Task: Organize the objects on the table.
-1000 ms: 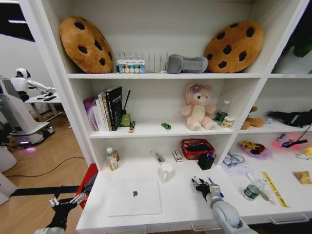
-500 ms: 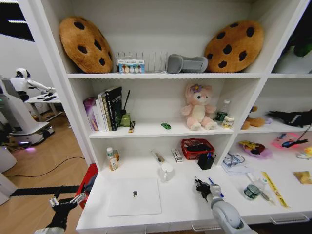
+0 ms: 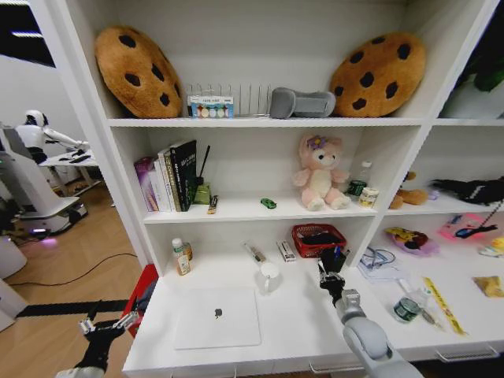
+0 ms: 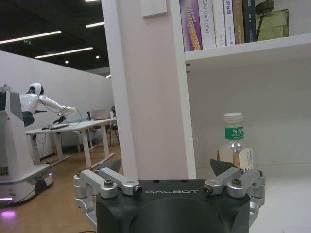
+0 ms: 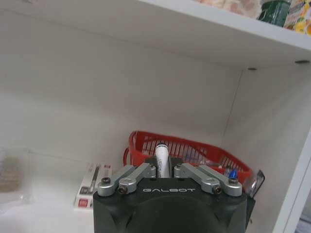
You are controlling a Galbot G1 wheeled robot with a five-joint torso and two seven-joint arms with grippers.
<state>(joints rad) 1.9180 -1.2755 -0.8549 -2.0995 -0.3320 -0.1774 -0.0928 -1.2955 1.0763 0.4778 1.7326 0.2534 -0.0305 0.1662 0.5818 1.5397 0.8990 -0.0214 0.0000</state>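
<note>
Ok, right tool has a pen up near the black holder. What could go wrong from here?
The pen sits upright between the closed fingers of the right tool, so it could tilt or slip. The black holder looks light and already holds pens; a miss might tip it. The red basket and white mug stand close by, so the arm could bump them.

Smooth white table (image 3: 291, 319), matt silver laptop (image 3: 217, 317), red mesh basket (image 5: 194, 150).

Laptop (image 3: 217, 316) on table (image 3: 291, 327), basket (image 3: 318, 239) behind
</note>
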